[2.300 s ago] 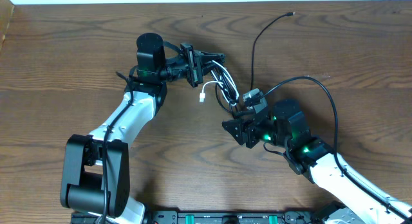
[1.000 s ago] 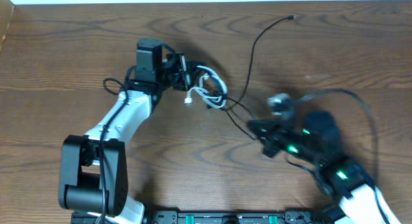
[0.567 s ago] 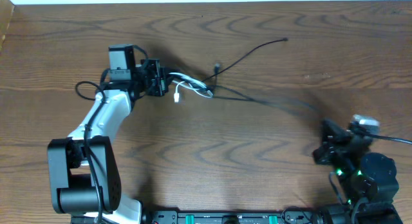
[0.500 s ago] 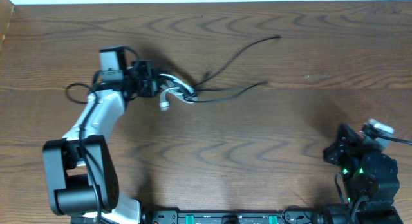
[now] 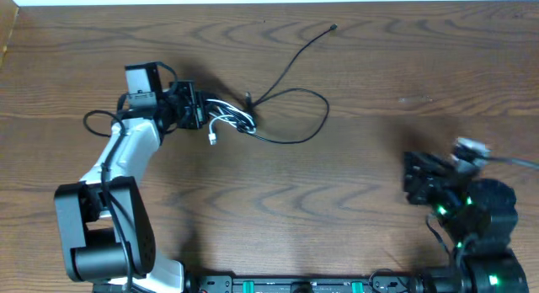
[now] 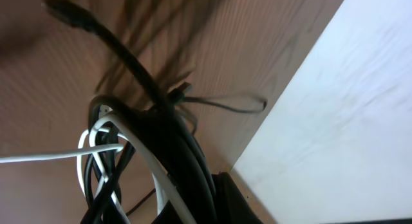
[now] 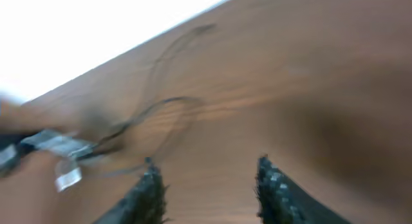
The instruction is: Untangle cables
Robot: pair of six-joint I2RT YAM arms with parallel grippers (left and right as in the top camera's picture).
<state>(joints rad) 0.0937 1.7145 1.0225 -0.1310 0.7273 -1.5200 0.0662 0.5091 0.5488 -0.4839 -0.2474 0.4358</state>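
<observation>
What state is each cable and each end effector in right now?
Black cable: loose loop, one end in the held tangle.
White cable: coiled in the held tangle.
Left end effector: shut on both cables.
Right end effector: open, empty.

Overhead: even diffuse light, sharp except the motion-blurred right arm, only faint shadows. Left wrist: cables [image 6: 164,140] too close and soft, frame blown out white from 1 to 5 o'clock. Right wrist: heavy motion blur, white clipping at 10–11 o'clock.
</observation>
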